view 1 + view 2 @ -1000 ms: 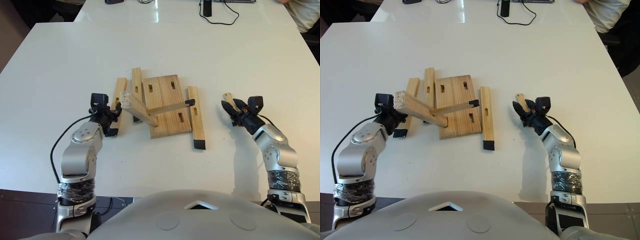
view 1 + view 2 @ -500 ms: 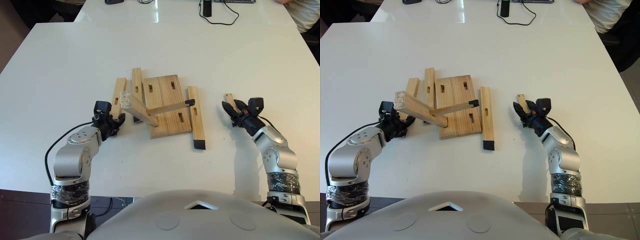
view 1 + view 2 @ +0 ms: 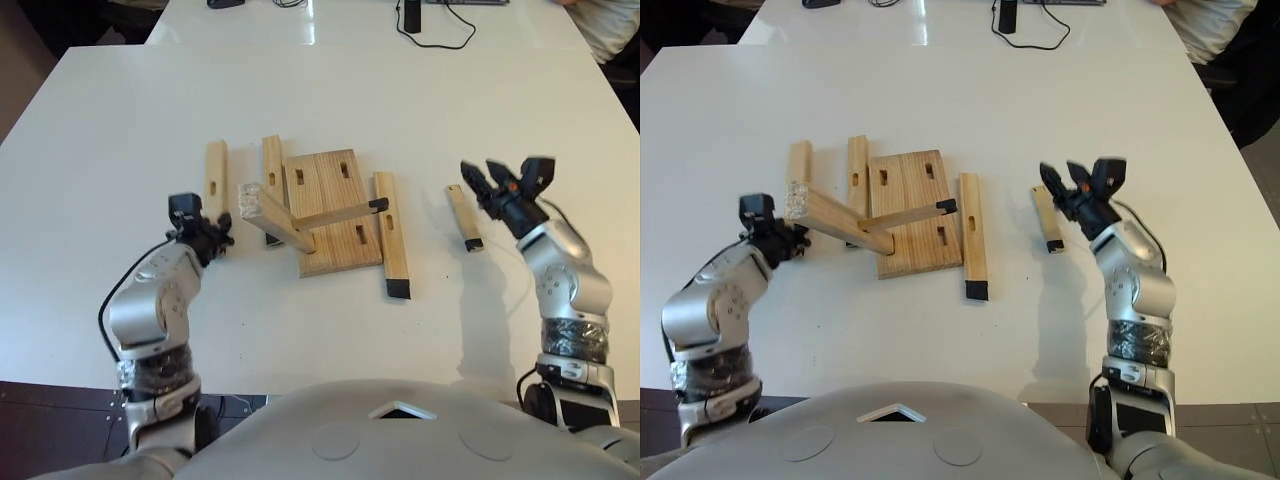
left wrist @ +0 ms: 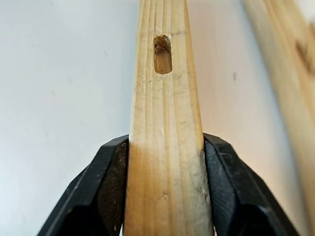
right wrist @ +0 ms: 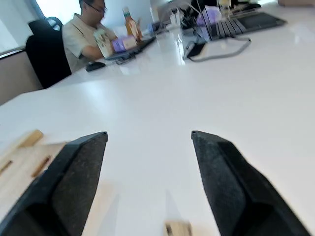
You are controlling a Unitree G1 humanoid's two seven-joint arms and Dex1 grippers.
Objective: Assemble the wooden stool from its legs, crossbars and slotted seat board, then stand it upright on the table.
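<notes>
White surface point(image 3: 450, 100), all parts within reach. The seat board point(image 3: 335, 250) lies flat in the middle, slots up. A tilted leg point(image 3: 278, 218) rises from its near-left slot, with a crossbar point(image 3: 335, 213) running from it over the board. One loose leg point(image 3: 273, 170) lies along the board's left edge and a capped leg point(image 3: 393, 235) just beside its right edge. A short bar point(image 3: 464, 217) lies apart, farther right.

The left pincer point(image 3: 210, 238) is clamped on the near end of the outer leg point(image 3: 215, 170), fingers point(image 4: 110, 187) flat on both sides, mortise facing up. The right pincer point(image 3: 485, 175) is spread wide, empty, raised near the short bar.

We judge that the step in hand is carrying the outer leg to a free slot. An end grip leaves a long lever, so we would lift it clear, swing slowly past the tilted leg, and turn the mortise toward the crossbar side before pressing in.
</notes>
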